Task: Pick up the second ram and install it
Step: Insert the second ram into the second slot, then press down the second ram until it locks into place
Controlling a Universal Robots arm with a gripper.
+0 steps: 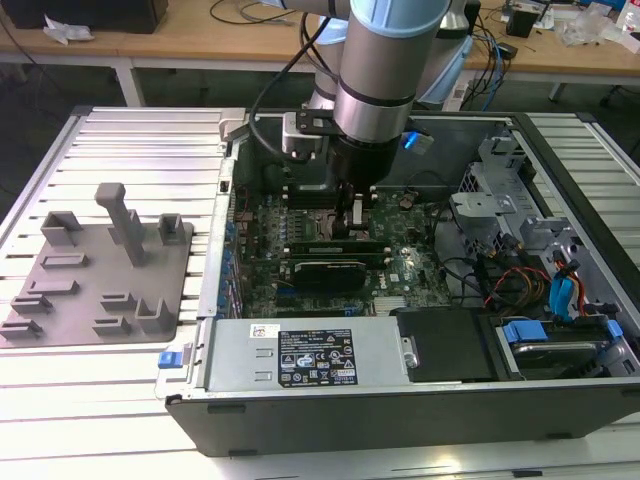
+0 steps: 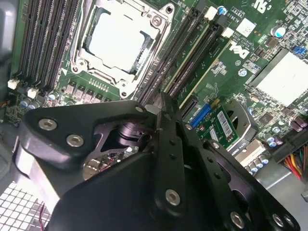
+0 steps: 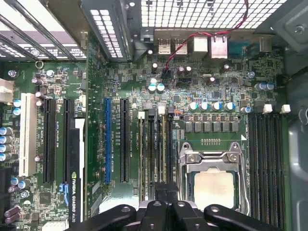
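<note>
Slatted metal bench [image 1: 130, 130], bearing an open computer case [image 1: 400, 405] laid on its side, with the arm reaching down into it. Item one, nearest: gripper [image 2: 161, 111], fingers drawn fully together, poised low over the motherboard and just beside the CPU socket [image 2: 118, 41]; in the first wrist view the gripper [image 3: 166, 195] sits at the near ends of a bank of black memory slots [image 3: 154, 144]. Item two, directly ahead of the fingertips: the second ram [image 2: 197, 60], a thin green stick standing on edge in one of those slots, its near end running under the tips. The fingers do not pinch its top edge; whether they bear on it cannot be told, nor whether it is fully seated. Item three, beyond the socket: a second bank of slots [image 2: 43, 43], all vacant. Item four, farther off: rear port block [image 3: 207, 45] at the case wall. Item five, outside the case and well apart from the gripper [image 1: 355, 215]: gray fixture plate [image 1: 100, 270] with upright blocks. Handling note, as judgement: seating calls for straight downward pressure along the stick's edge, kept square to the slot and spread evenly toward both ends so the white clips [image 2: 211, 13] latch; tilt risks bent contacts or a half-seated stick.
</note>
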